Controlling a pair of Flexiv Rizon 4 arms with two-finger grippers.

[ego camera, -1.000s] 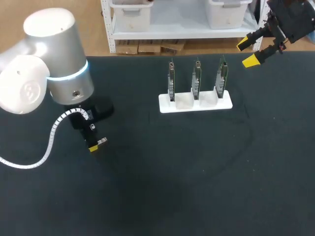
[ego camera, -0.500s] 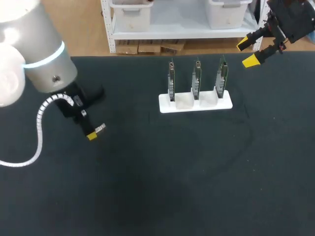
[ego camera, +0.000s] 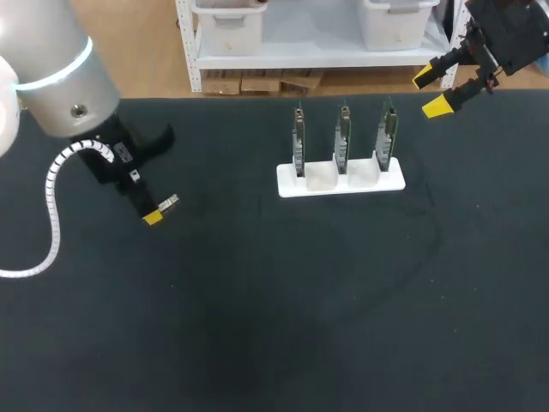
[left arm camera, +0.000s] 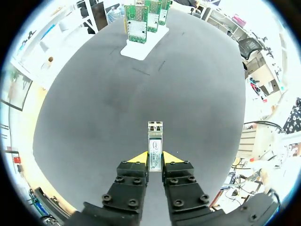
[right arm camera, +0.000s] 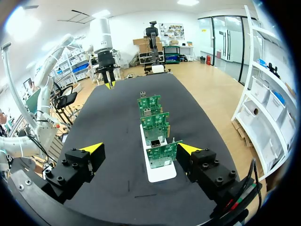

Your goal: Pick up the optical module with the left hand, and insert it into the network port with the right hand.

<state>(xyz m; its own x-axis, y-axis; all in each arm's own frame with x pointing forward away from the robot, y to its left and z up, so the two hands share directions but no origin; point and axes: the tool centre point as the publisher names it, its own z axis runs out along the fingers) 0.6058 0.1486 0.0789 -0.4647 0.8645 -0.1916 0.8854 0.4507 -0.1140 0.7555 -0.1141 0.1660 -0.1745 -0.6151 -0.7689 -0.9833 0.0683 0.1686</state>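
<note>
The left arm (ego camera: 53,81) is carrying the optical module (ego camera: 169,202) up and away from the near-left part of the worktop (ego camera: 300,335). Over the last second it has been rising straight up, and it is now hanging clear of the dark surface. The left jaws are gripping the module by its rear half. In the left wrist view the silver body (left arm camera: 155,141) is sticking straight out ahead of the yellow tips, connector end leading and level.

So the pick-up seems to be finished and the lift is under way, though the module is travelling straight up rather than toward the cards.

The right arm (ego camera: 506,30) is not moving at all. It is waiting above the far-right corner with the right jaws standing wide open and holding nothing.

The white stand (ego camera: 340,182) is sitting well apart from the module, in the far middle. It is holding three upright network cards (ego camera: 343,137), and a network port (right arm camera: 154,140) is showing on the middle one in the right wrist view.

The handover to the right arm is looking like the step coming next. It is calling for the two arms to be meeting somewhere between, with the module's free front end being offered.
</note>
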